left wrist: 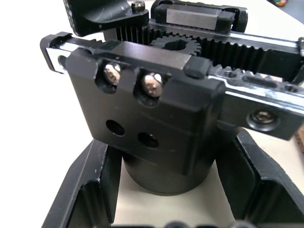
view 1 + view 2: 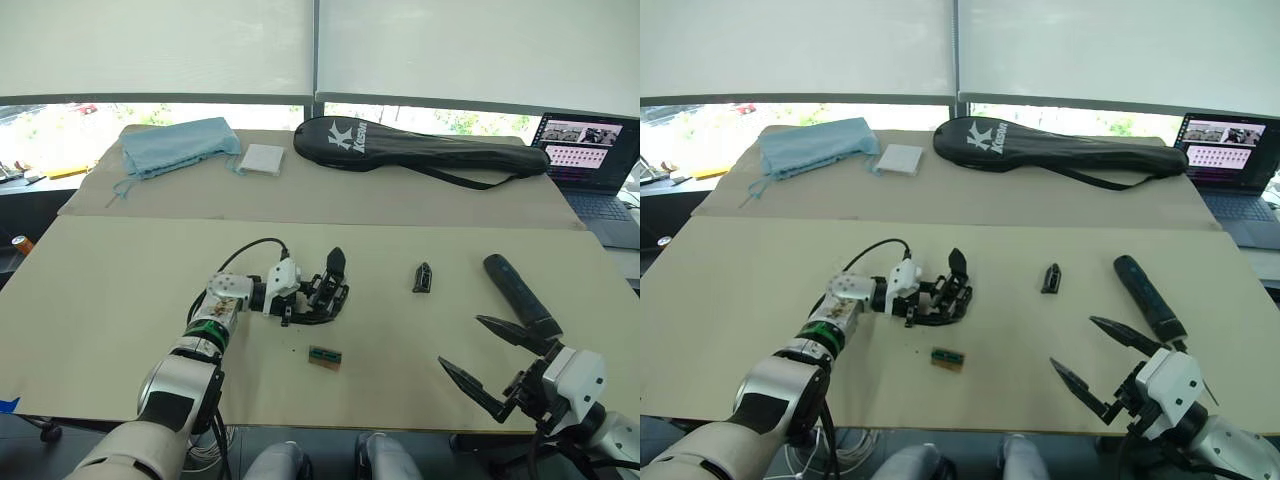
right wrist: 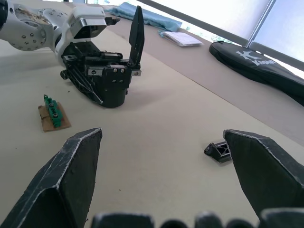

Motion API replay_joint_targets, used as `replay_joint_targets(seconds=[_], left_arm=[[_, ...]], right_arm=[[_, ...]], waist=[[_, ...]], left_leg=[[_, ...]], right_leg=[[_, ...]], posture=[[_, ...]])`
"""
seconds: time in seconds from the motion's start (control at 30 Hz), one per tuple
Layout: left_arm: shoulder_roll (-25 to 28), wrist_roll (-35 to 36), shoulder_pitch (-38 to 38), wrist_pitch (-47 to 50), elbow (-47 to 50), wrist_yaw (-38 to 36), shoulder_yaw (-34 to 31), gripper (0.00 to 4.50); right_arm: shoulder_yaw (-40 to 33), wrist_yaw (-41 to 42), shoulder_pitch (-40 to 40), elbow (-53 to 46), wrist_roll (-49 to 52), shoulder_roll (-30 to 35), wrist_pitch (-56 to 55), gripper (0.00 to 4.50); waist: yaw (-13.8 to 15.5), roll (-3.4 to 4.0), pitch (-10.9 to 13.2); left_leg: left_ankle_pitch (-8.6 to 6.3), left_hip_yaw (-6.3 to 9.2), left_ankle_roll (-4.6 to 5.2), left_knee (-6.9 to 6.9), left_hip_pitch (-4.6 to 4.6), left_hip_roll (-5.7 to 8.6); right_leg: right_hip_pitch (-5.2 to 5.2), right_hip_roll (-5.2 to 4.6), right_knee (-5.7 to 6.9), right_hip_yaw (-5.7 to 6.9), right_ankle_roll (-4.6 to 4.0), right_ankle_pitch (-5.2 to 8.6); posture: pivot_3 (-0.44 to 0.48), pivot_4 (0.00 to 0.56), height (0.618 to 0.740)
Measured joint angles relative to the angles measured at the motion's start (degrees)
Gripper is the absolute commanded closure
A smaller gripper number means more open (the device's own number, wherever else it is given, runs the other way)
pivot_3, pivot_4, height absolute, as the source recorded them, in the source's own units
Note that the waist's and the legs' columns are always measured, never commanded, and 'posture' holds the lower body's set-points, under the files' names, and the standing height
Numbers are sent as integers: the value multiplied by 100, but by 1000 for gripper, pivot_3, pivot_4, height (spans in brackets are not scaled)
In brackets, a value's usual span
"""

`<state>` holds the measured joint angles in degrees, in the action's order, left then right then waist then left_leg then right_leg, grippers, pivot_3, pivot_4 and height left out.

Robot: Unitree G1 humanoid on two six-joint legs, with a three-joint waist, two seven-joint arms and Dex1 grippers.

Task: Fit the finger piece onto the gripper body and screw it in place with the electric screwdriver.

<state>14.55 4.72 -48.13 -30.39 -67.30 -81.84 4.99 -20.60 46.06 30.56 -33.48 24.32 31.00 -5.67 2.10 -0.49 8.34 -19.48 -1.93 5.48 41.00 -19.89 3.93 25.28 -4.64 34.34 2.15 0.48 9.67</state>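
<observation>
The gripper body [image 2: 325, 290] stands on the tan table, a black block on a rounded base with one pointed finger sticking up. My left gripper [image 2: 300, 300] is shut on its base [image 1: 166, 175], one finger on each side. The finger piece [image 2: 422, 277], a small black wedge, lies alone to the right of it. Further right lies the electric screwdriver [image 2: 520, 295], a thick black cylinder angled toward the near edge. My right gripper [image 2: 459, 341] hovers open near the front right, empty, just short of the screwdriver; the finger piece [image 3: 218, 151] lies ahead of one fingertip.
A small green-and-tan block [image 2: 325, 357] lies in front of the gripper body. At the back are a black racket bag [image 2: 420, 150], a blue cloth [image 2: 178, 145] and a white pad [image 2: 262, 159]. A laptop [image 2: 590, 160] sits at the far right.
</observation>
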Motion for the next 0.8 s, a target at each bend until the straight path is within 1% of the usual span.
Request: replay_joint_targets(seconds=[0.07,0.1,0.17,0.23,0.33,0.37,0.43,0.53,0.67,0.8], left_arm=[[5,113,161,100,241,-49,-73,2186],[35,149,316,217,539,-58,-73,2186],[115,178,798,598,1462,56,-36,2186],[160,173,1516,1418,2895,600,23,2186],[211,136,2027,2452,4075,1142,185,2186],[228,108,2090,2702,4297,1254,248,2186],[225,80,2176,3144,4672,1542,358,2186],[220,62,2176,3284,4785,1775,440,2186],[219,62,2176,3250,4791,1906,509,2186],[197,7,2150,2896,4600,1998,584,2186]], right_arm=[[1,-5,9,-23,-1,-1,0,0],[3,-6,14,-32,-2,-3,0,0],[9,-8,25,-31,-19,-15,-1,0],[39,-27,4,-23,-61,-69,-2,0],[123,-56,-13,-21,-82,-115,-2,0],[179,-61,-17,-22,-91,-127,-2,0],[263,-61,-12,-23,-118,-143,-2,0],[279,-62,-25,-23,-121,-142,-2,0],[279,-62,-50,-22,-122,-141,-2,0],[280,-74,-59,-22,-127,-141,-2,0]], waist=[[-1,0,0],[-5,0,0],[-31,1,-1],[-59,3,-1],[-40,3,-1],[-28,3,-1],[5,3,-1],[5,3,-1],[5,3,-1],[8,3,-1]], left_leg=[[0,0,0,0,-8,0],[0,0,0,0,-13,0],[0,0,-1,-2,-17,0],[0,0,-1,-2,-21,-1],[0,1,-1,4,-26,0],[0,1,-1,4,-25,1],[0,2,-2,5,-25,1],[2,2,-5,5,-23,2],[5,2,-10,5,-20,2],[5,2,-12,3,-4,4]], right_leg=[[8,0,0,0,0,0],[14,0,0,-1,0,0],[19,1,2,-6,0,0],[22,0,0,-11,0,0],[22,0,-2,-8,4,-2],[20,0,-2,-6,4,-3],[22,2,0,-4,4,-3],[21,6,1,-3,4,-3],[20,11,1,0,4,-3],[6,11,-1,3,4,-3]], posture=[[0,150,740],[0,150,740],[0,150,740],[0,150,740],[0,150,740],[0,150,740],[0,150,740],[0,150,740],[0,150,740],[0,150,740]])
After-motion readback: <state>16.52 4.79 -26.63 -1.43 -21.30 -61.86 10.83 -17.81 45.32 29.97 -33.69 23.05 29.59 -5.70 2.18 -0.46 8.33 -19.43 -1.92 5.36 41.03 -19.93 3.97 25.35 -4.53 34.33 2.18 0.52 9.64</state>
